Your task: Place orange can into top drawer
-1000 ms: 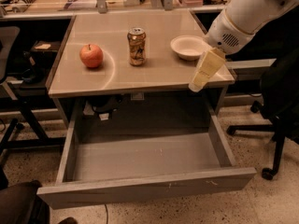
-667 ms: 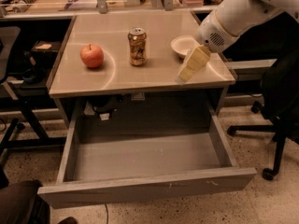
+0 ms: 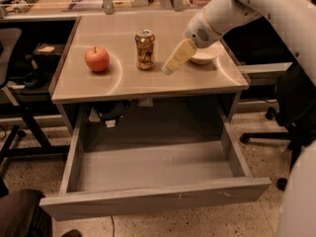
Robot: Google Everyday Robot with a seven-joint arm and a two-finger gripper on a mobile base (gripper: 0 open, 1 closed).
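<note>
The orange can (image 3: 145, 49) stands upright near the middle of the beige tabletop (image 3: 148, 78). The top drawer (image 3: 153, 168) is pulled wide open below the table, its grey floor bare. My gripper (image 3: 169, 68) hangs from the white arm at the upper right, its cream fingers pointing down-left, just right of the can and a little above the tabletop. It holds nothing.
A red apple (image 3: 97, 59) sits left of the can. A white bowl (image 3: 206, 56) sits behind the gripper at the table's right. Office chairs stand to the left (image 3: 10, 83) and right (image 3: 291, 112) of the table.
My gripper has moved left across the tabletop, from above the table's right side to a spot just right of the can. The can, apple and drawer have not moved.
</note>
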